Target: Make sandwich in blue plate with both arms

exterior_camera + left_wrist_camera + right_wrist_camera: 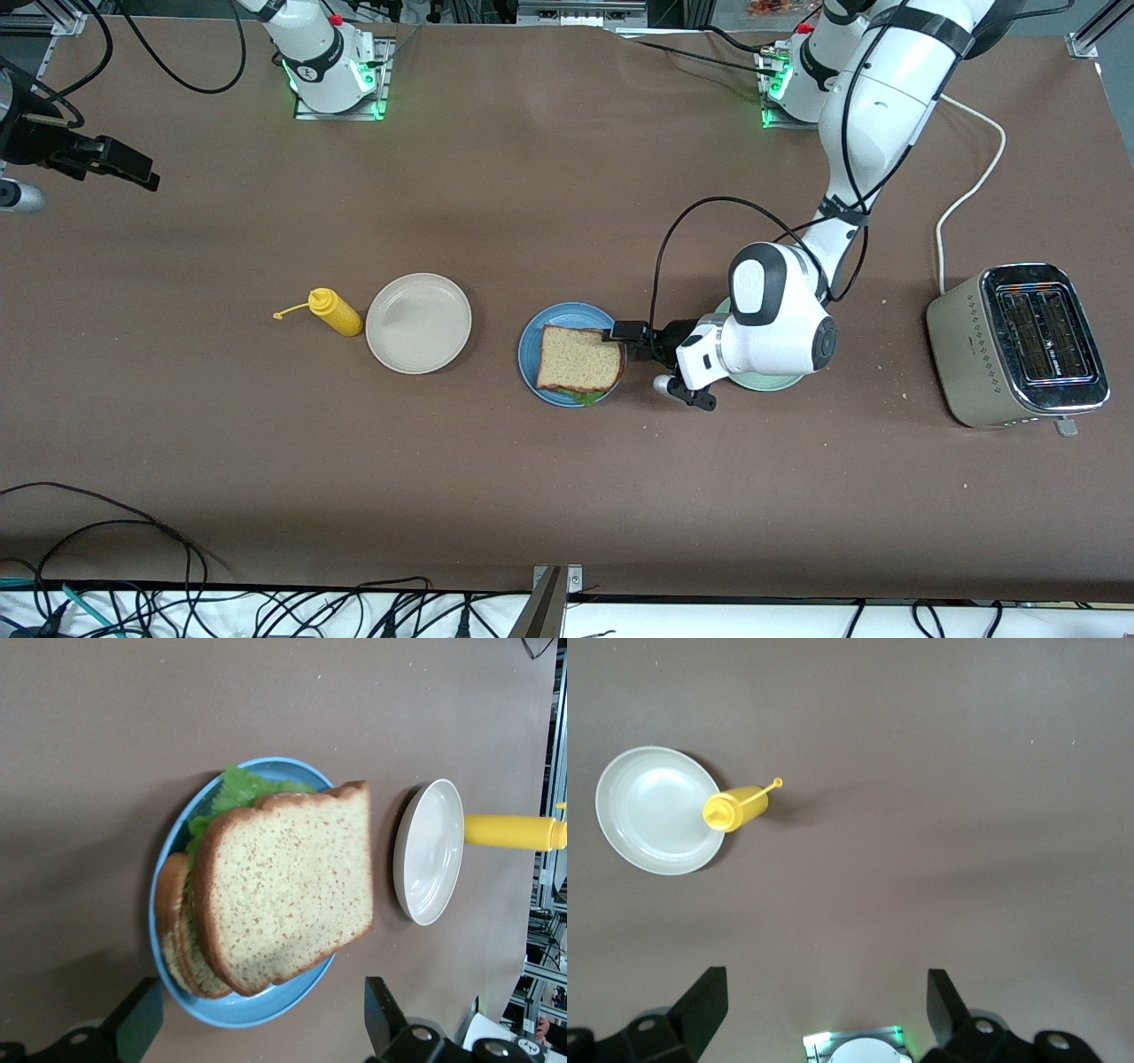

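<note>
Sandwich (580,359): on the blue plate (529,354), mid-counter (567,496). Top slice sits skewed on the stack; lettuce (237,790) shows at the plate's nearer edge, lower slice visible beneath in the left wrist view.

Left gripper (620,341): low, just beside the plate on the side toward the left arm's end, fingers spread, nothing between them, top slice lying free.

Pale green plate (769,383): mostly hidden under the left arm's wrist.

Beige plate (418,322), yellow squeeze bottle (335,312): toward the right arm's end, bottle standing beside the plate.

Toaster (1017,344): at the left arm's end.

Right gripper (115,161): waiting high over the right arm's end, fingers spread, empty.

Handling note: stack looks complete. Draw the fingers back level and straight, clear of the crust, so the skewed slice is not dragged off.
</note>
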Controlling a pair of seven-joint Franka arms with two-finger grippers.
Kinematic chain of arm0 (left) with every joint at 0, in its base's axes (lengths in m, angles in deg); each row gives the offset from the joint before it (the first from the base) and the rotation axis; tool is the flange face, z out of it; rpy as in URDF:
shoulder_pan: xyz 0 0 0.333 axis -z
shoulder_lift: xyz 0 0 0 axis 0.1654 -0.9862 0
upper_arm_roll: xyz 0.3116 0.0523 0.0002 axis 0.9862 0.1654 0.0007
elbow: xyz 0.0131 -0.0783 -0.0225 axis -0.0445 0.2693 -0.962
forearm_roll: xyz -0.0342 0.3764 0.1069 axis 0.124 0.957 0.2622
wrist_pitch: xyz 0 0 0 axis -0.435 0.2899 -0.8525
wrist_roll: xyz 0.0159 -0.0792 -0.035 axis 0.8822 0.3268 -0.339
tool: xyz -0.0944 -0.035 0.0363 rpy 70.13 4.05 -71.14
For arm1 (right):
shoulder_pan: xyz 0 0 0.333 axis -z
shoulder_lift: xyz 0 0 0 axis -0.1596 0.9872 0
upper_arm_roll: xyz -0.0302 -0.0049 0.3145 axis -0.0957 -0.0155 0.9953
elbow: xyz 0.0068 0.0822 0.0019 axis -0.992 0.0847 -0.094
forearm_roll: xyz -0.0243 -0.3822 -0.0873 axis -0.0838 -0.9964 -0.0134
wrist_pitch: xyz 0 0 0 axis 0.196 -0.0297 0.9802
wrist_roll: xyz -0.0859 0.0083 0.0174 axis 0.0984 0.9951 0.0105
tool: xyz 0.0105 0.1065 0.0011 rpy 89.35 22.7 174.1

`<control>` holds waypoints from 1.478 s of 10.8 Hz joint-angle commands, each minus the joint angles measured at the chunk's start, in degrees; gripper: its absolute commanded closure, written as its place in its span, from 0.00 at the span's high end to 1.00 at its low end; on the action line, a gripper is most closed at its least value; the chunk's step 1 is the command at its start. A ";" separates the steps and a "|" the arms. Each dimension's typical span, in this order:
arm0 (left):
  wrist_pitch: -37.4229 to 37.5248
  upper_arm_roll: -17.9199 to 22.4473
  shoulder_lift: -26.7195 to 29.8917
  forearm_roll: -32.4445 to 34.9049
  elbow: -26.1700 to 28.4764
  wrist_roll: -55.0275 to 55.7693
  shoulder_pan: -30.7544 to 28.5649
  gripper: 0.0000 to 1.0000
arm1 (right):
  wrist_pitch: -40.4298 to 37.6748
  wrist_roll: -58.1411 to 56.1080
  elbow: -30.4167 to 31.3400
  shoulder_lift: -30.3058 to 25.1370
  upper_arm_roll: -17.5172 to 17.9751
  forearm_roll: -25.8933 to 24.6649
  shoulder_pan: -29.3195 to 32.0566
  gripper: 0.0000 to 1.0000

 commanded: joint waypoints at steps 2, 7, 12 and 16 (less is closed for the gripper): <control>9.80 3.34 4.53 -0.89 1.01 -6.70 -1.25 1.00 | -0.18 -1.06 -5.10 4.05 0.26 0.03 0.54 1.00; 9.56 3.17 18.84 25.77 5.83 -6.88 -3.27 1.00 | 0.44 -0.63 -3.88 2.74 0.17 -0.05 -0.26 1.00; 10.08 3.43 35.80 30.22 12.85 -6.88 -6.79 1.00 | 2.11 -0.27 -3.08 2.64 0.09 0.30 -0.26 1.00; 20.16 4.48 47.77 39.17 15.51 -6.53 -9.25 1.00 | 5.72 -0.27 -2.73 2.99 0.26 2.05 -0.26 1.00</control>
